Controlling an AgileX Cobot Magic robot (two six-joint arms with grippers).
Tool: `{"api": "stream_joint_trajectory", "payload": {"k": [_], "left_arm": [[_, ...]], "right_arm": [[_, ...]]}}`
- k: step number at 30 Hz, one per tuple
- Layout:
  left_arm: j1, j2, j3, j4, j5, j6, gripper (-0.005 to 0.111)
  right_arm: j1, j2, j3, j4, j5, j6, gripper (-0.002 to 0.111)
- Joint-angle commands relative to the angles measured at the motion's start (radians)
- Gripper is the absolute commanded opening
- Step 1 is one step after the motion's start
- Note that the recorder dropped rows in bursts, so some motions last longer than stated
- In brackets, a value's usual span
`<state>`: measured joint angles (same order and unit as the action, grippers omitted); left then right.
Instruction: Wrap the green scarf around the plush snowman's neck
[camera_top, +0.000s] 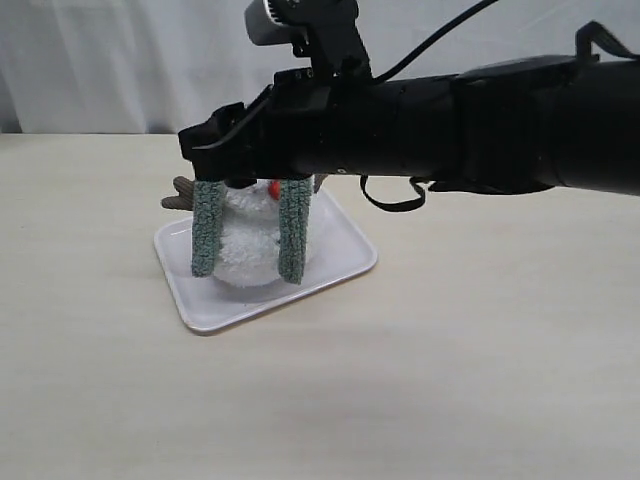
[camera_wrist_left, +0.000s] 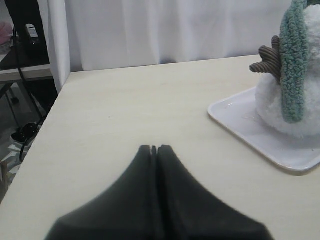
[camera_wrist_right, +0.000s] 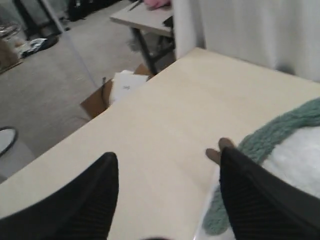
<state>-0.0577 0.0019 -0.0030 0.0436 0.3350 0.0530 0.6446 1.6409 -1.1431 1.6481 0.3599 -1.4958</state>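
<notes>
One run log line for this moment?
green scarf: draped over plush snowman | right end effector: open, empty | left end effector: shut

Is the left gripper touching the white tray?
Apart. The left wrist view shows bare table between the left gripper and the white tray.

The scarf is a dull grey-green with a rough knitted pattern. The snowman is fluffy white, its nose orange-red and its twig arm ribbed brown. The tray is plain white, the table pale beige with faint wood grain, the curtain white, and the robot arm black.
</notes>
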Motion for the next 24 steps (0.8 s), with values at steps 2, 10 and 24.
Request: {"api": "stream_joint_trajectory", "payload": {"k": [2,10,24], "left_arm": [[-0.003,-0.002,0.003,-0.002,-0.012,-0.002,0.000],[-0.003,-0.002,0.003,-0.002,-0.012,-0.002,0.000],[-0.003,-0.002,0.003,-0.002,-0.012,-0.002,0.000]], "right_arm": [[-0.071,-0.011,-0.032,-0.634,0.197,0.567,0.052],[-0.087,-0.013,-0.055,-1.300,0.121,1.222,0.051],[-0.084,-0.013,0.015,-1.286,0.002,1.222,0.051]]}}
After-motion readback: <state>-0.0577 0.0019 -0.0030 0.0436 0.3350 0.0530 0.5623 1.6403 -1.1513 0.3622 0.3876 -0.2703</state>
